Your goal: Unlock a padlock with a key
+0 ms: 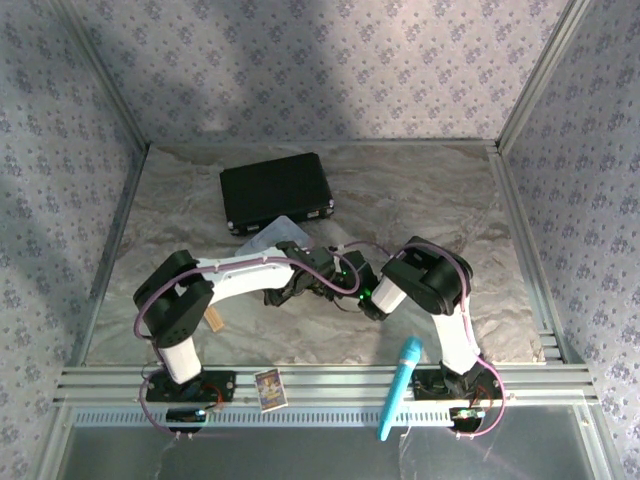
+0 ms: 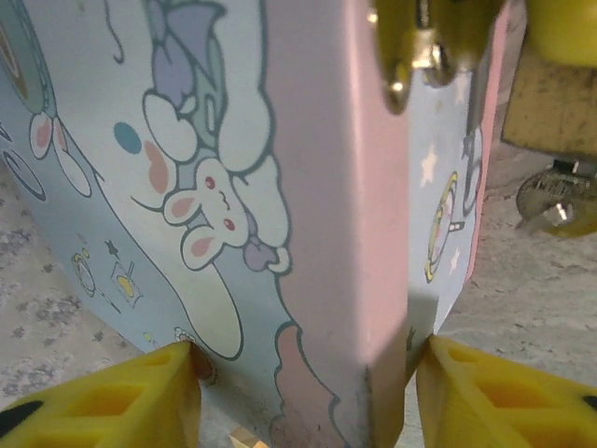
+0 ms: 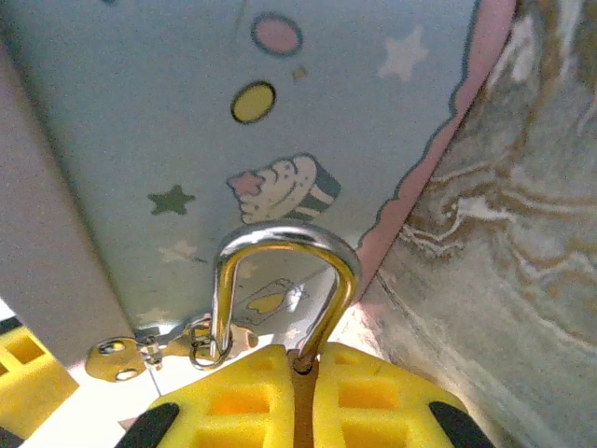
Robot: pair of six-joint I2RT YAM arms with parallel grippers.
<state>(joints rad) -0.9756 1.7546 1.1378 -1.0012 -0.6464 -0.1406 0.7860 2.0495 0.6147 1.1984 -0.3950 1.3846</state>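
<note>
The pastel tin (image 2: 308, 187), printed with cartoon rabbits, stands on edge between my left gripper's (image 2: 308, 392) yellow fingers (image 2: 140, 401), which touch it on both sides near its corner. My right gripper (image 3: 303, 359) is shut on the padlock; its silver shackle (image 3: 284, 252) sticks out past the fingertips and passes through a small ring (image 3: 207, 353) on the tin's clasp. In the left wrist view the padlock's brass body (image 2: 555, 107) shows at the upper right. A small silvery round piece (image 2: 552, 198), which looks like the key's head, sits just below it.
A black case (image 1: 277, 192) lies behind the tin (image 1: 272, 235). A blue toy microphone (image 1: 400, 385) and a small card (image 1: 270, 388) rest on the front rail. A tan block (image 1: 213, 320) lies by the left arm. Marbled tabletop (image 1: 450, 200) stretches to the right.
</note>
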